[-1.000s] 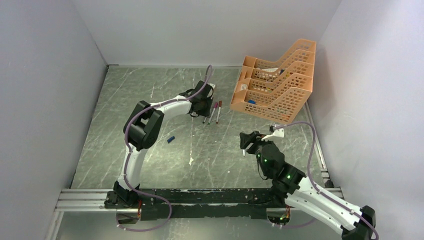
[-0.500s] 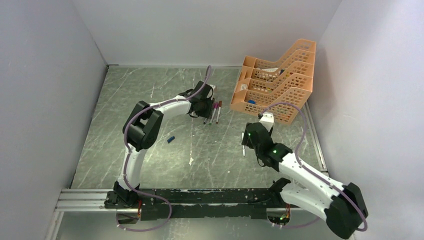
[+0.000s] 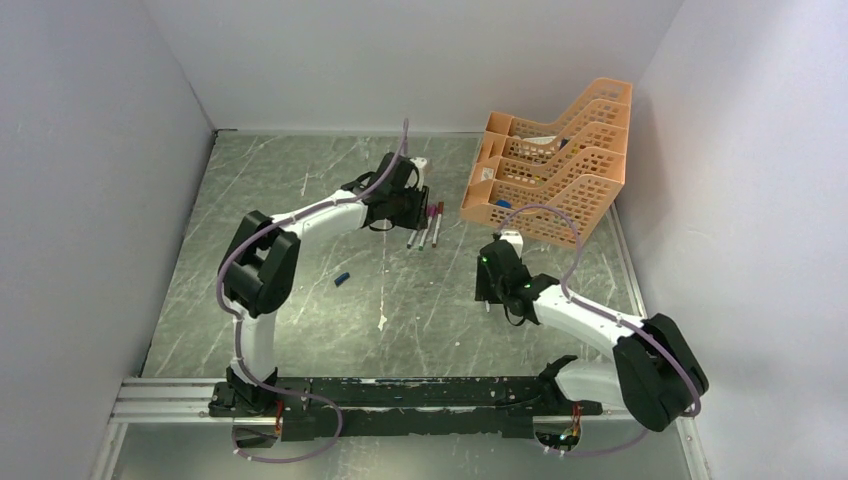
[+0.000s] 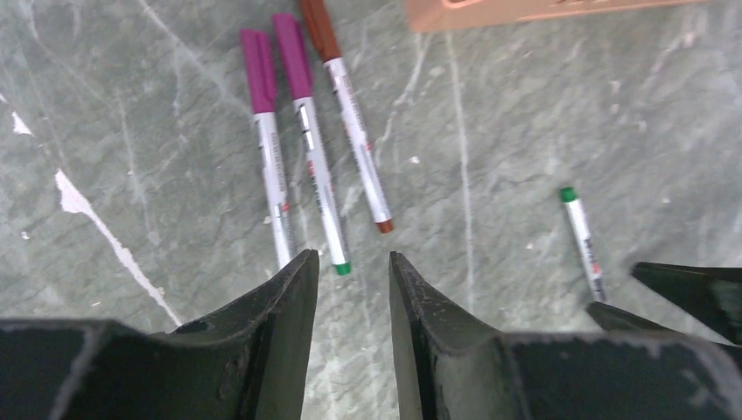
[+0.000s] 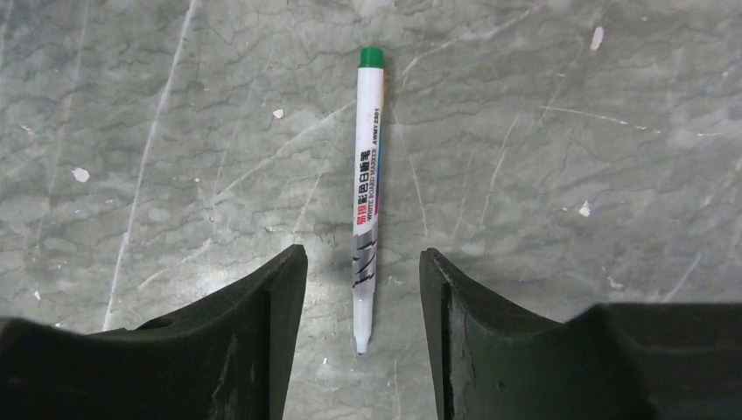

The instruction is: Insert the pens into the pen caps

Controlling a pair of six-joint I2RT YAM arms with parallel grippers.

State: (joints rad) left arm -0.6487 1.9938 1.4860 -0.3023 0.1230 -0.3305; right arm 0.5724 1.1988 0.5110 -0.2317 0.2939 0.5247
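3 capped pens (image 4: pixel 311 166) side by side; uncapped pen (image 5: pixel 365 192), blue cap (image 3: pixel 341 279) apart.

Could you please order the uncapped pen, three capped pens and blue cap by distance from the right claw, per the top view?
1. uncapped pen, directly under the right claw.
2. three capped pens, farther back, leftward.
3. blue cap, far left.

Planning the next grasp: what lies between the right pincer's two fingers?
Right wrist view: the uncapped pen, green end away, lies flat between the fingers of the open right pincer, touching neither.
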